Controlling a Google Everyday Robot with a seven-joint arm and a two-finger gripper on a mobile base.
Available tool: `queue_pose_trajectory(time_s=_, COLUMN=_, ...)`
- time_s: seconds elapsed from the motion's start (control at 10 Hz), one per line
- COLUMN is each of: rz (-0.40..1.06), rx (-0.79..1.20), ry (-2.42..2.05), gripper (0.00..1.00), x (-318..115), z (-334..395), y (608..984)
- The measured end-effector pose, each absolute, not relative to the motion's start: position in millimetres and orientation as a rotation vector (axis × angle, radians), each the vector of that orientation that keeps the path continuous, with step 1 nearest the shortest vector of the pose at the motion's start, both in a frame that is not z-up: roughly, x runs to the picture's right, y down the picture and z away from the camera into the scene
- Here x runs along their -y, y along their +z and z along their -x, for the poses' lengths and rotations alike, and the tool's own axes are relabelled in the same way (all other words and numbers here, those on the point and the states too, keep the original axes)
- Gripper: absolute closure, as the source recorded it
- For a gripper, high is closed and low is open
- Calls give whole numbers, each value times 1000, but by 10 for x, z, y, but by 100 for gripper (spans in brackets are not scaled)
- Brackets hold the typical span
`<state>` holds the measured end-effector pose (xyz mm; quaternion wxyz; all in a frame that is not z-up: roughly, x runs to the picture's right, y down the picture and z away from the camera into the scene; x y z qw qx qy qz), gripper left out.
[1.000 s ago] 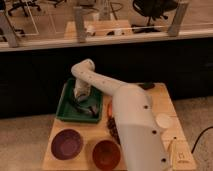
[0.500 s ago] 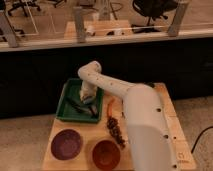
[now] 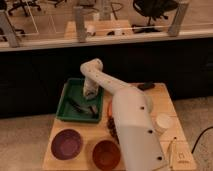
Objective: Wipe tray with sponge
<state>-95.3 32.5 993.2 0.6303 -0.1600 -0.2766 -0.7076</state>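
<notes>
a wooden counter (image 3: 160, 107) stands before a dark wall with glass panels above, and the gripper (image 3: 90, 94) reaches down into the tray (image 3: 64, 107).

the green tray lies at the far left corner of the counter, its long axis running from the far edge toward the near edge. the gripper hangs over the tray's far right part, so the unwiped floor lies mostly to the near left of it. the gripper is shut, but i cannot tell if it holds a sponge; i cannot make out a sponge. dark shapes on the tray floor are unclear. the purple bowl (image 3: 66, 144) and brown-orange bowl (image 3: 106, 153) sit along the near edge. the white arm (image 3: 131, 125) hides the counter's middle.
</notes>
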Motion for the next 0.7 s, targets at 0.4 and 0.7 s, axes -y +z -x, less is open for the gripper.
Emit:
queue_pose_trajectory(time_s=0.4, rz=303, rx=685, ry=-1684, gripper=100, x=-315, z=1346, y=9772)
queue_pose_trajectory(time_s=0.7, rz=268, rx=739, ry=-1701, gripper=100, x=-470, z=1445, y=9583)
